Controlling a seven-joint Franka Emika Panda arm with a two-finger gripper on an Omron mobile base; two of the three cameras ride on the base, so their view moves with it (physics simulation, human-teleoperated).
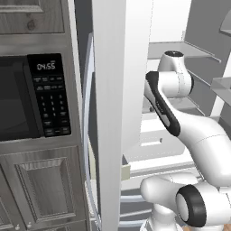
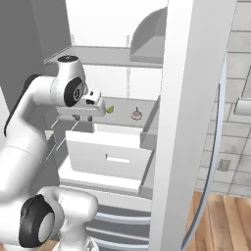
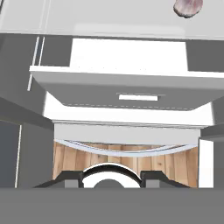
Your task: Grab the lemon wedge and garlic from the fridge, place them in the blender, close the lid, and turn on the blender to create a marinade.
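White fridge (image 2: 181, 122) is standing open, with the lemon wedge (image 2: 110, 109) and garlic (image 2: 137, 114) lying apart on a shelf (image 2: 147, 120) near its front edge. Beside the wedge, the claw (image 2: 82, 117) is hovering; I cannot tell whether it is open.

Flat, even rendered light, soft shadows, no glare, slightly coarse, pixelated edges.

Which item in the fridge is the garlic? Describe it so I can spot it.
In the open fridge, find the shelf above the white drawer. The garlic sits there, right of the lemon wedge: a small pinkish-white bulb, not green.
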